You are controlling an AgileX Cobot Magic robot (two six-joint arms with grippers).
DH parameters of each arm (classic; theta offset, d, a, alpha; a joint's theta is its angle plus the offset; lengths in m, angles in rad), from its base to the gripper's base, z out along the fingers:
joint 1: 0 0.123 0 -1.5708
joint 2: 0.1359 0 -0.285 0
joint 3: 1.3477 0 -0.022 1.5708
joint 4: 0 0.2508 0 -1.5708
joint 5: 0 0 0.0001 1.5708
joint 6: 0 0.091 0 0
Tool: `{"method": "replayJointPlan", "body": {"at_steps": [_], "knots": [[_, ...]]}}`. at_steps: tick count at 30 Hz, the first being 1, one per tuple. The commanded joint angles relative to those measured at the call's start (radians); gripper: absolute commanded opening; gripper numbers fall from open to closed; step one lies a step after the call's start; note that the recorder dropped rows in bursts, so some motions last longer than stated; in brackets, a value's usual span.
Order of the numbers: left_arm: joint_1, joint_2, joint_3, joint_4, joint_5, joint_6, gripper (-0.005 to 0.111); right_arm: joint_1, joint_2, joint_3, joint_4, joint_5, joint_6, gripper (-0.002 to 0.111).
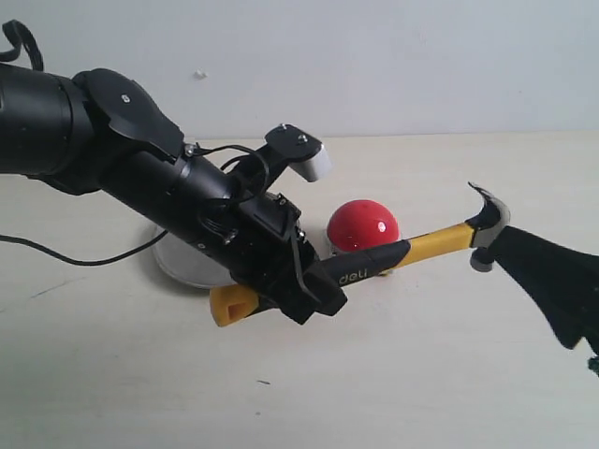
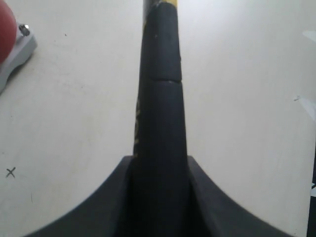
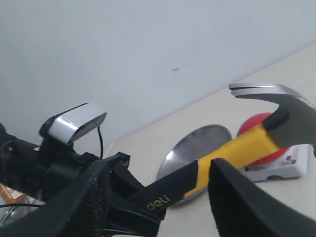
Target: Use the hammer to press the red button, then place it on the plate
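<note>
- The left tool (image 1: 314, 285) is clenched on the hammer (image 1: 435, 241). It grips the black part of the handle, and the yellow end sticks out behind it.
- The hammer slants up toward the right. Its handle crosses in front of the red button (image 1: 363, 224), and its steel head hangs past the button's right side.
- It cannot be told whether the handle touches the button's base or only passes close in front.
- The right tool (image 3: 162, 170) is spread wide. Its dark fingers (image 3: 242, 202) sit just beside the hammer head, and the handle shows through the gap between them.
- The plate (image 1: 182, 267) lies on the desk (image 1: 421, 374) to the button's left. The left arm hides most of it.
- A black cable (image 1: 84, 257) trails across the desk at the far left.
- A pale wall (image 1: 393, 56) closes off the desk's rear edge, not far behind the button and plate.
- In front of the hammer, a broad stretch of desk runs to the near edge of the exterior view.
</note>
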Motion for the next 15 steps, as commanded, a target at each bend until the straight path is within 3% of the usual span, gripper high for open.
{"method": "replayJointPlan", "body": {"at_steps": [1,10,15], "knots": [[0.0,-0.037,-0.011,-0.078,-0.028,0.013,0.0,0.0,-0.211,0.008,-0.048,0.152,-0.042,0.048],[0.0,-0.038,-0.011,-0.087,-0.036,0.013,0.0,0.0,-0.48,0.008,-0.062,0.416,-0.16,0.006],[0.0,-0.038,-0.011,-0.102,-0.042,0.015,0.0,0.0,-0.498,0.008,-0.062,0.52,-0.224,0.0]]}}
